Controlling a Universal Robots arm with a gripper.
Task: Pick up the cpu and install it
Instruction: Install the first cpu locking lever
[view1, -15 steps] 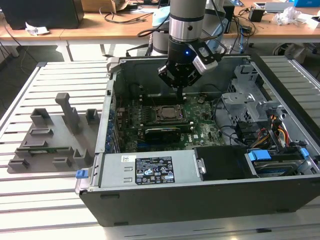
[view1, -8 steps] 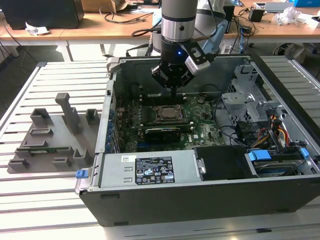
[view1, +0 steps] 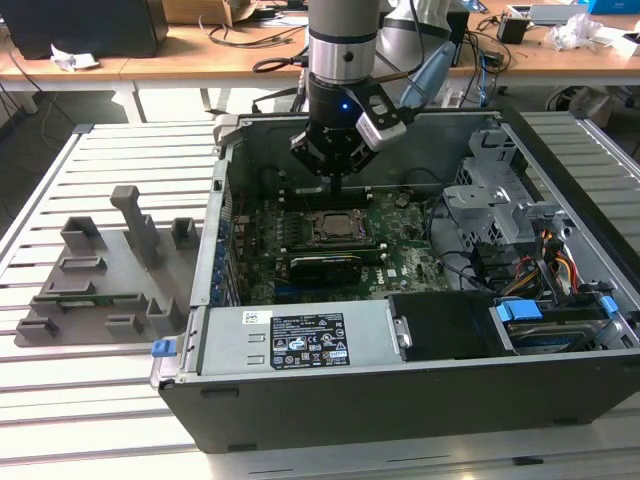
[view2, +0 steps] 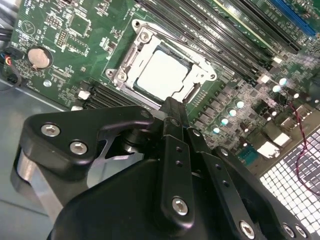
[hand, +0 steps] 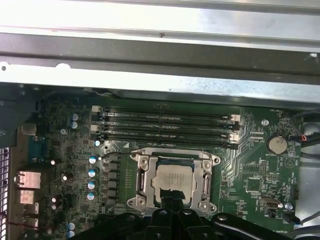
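The cpu (view1: 335, 226) lies flat in its socket on the green motherboard (view1: 405, 262) inside the open computer case (view1: 400, 400). Its silvery top shows inside the metal socket frame in both wrist views (view2: 159, 75) (hand: 175, 179). My gripper (view1: 340, 186) hangs just above the cpu's edge, a little toward the case's far wall. The black fingers (view2: 172, 112) are pressed together, shut with nothing between them, and their tips (hand: 170, 199) overlap one edge of the chip.
A long black expansion card (view1: 325, 266) stands just in front of the socket. Memory sticks (hand: 165, 125) run behind it. A grey holder tray (view1: 100, 285) with upright blocks sits outside the case, at the exterior view's left. A drive cage (view1: 490, 200) and cables fill the case's right side.
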